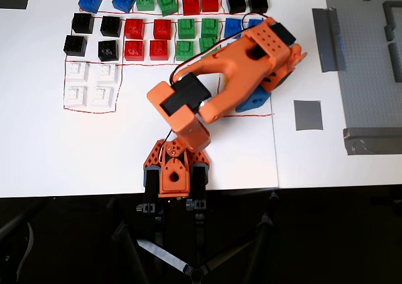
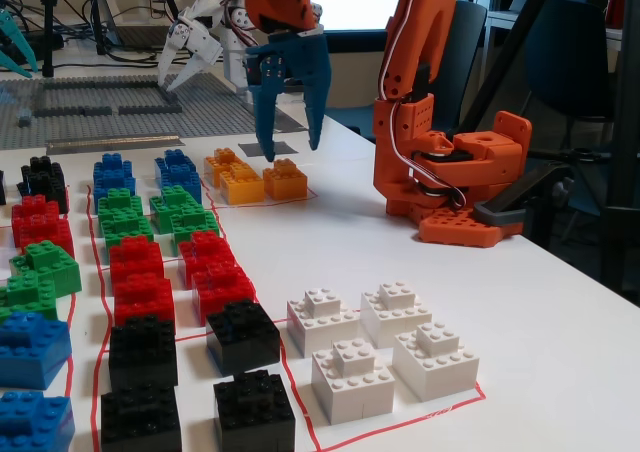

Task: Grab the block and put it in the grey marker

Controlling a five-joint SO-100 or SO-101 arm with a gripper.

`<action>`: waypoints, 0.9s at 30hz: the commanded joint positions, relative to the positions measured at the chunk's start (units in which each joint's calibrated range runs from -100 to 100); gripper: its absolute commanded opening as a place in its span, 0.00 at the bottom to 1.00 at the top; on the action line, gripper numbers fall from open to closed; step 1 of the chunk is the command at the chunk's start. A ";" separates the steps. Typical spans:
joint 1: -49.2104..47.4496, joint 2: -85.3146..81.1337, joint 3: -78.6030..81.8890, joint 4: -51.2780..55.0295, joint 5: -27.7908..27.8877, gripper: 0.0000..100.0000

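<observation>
Under arm point(image 1: 232, 70), overhead: block point(image 2: 285, 178) hidden.

I have the orange arm point(image 1: 220, 76) folded toward the upper right of the overhead view; in the fixed view my blue gripper point(image 2: 290, 147) points straight down, jaws spread and empty.

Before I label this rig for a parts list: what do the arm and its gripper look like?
The arm has orange printed shells over black servo blocks, with thin black and red-white cables along it. Its base is orange too. The gripper differs: blue, with two tapered fingers.
</observation>
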 commanded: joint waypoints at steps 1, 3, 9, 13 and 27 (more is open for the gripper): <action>-1.73 -1.24 -5.82 -0.90 -1.32 0.22; -2.15 -0.46 -6.73 -0.99 -1.81 0.22; -2.40 1.35 -7.36 -1.31 -2.05 0.23; -2.23 2.13 -7.45 -1.31 -2.10 0.24; -2.32 3.42 -7.00 -1.31 -2.10 0.24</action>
